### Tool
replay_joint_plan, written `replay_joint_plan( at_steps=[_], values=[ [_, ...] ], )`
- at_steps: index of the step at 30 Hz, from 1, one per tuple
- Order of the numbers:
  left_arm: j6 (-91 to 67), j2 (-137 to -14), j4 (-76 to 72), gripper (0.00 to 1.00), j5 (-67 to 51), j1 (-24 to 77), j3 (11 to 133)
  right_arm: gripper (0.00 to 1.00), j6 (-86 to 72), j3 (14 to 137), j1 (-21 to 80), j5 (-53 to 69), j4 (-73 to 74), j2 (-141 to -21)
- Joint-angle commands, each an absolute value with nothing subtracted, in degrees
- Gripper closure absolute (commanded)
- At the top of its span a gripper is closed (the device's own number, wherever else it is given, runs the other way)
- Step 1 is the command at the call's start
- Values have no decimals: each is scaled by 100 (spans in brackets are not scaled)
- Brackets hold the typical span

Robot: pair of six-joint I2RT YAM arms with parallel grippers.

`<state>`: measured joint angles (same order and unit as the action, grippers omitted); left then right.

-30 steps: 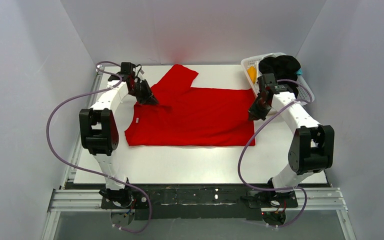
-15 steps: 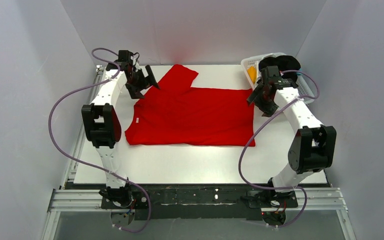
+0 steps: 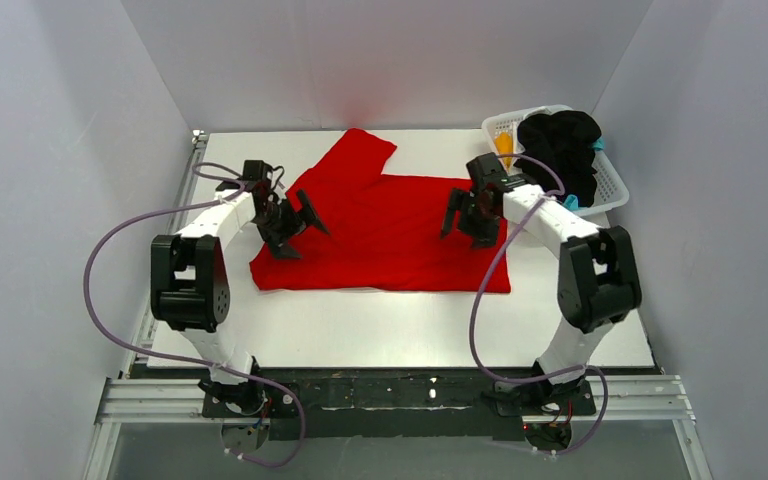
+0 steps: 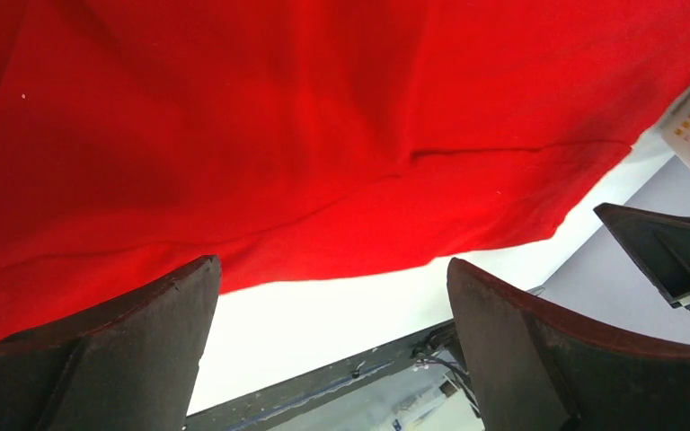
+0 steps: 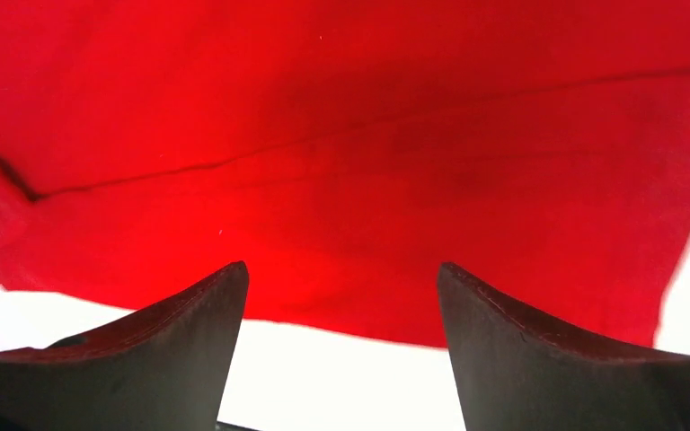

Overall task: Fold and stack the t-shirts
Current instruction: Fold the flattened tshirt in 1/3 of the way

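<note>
The bright red t-shirt (image 3: 385, 230) lies flat on the white table (image 3: 400, 330), one sleeve pointing to the back. My left gripper (image 3: 299, 230) hovers open over the shirt's left edge, holding nothing. My right gripper (image 3: 467, 224) hovers open over the shirt's right part, also holding nothing. In the left wrist view the red t-shirt (image 4: 323, 135) fills the top, and the open left gripper (image 4: 332, 263) frames its near hem. In the right wrist view the red t-shirt (image 5: 341, 135) lies beyond the open right gripper (image 5: 341, 267). A black t-shirt (image 3: 560, 145), an orange-yellow one (image 3: 503, 148) and a bit of teal one (image 3: 600, 145) sit in the basket.
The white lattice basket (image 3: 612, 192) stands at the back right corner of the table. White walls close in the left, back and right sides. Purple cables loop beside both arms. The dark metal frame (image 3: 400, 392) runs along the near edge.
Both grippers have opened and let go of the red t-shirt. The left one lifted away, then came down at the shirt's left edge; the right one moved inward over the shirt.
</note>
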<state>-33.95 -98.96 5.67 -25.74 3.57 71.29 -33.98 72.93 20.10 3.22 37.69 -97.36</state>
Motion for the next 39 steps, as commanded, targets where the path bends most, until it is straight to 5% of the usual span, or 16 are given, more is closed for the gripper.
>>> replay_joint_plan(
  at_steps=[1, 9, 22, 32, 39],
  values=[
    [-3582, -10238, 732, 2, -2762, 361, 6780, 15, -3280, 7633, 2203, 284, 3648, -10286],
    [-4278, -9645, 682, 2, -2112, 361, 5147, 16, -3550, 6405, 2393, 254, 3274, -9981],
    [-4940, -6179, 2543, 2, -1538, 406, 2557, 16, -4194, 4378, 3198, 704, 3304, -8402],
    [-4768, -5400, 3316, 2, -1798, 431, 2838, 16, -4159, 3978, 3495, 893, 4013, -7719],
    [-4623, -5029, 3155, 2, -1614, 453, 3809, 15, -4084, 4869, 3498, 221, 4586, -7147]
  ],
)
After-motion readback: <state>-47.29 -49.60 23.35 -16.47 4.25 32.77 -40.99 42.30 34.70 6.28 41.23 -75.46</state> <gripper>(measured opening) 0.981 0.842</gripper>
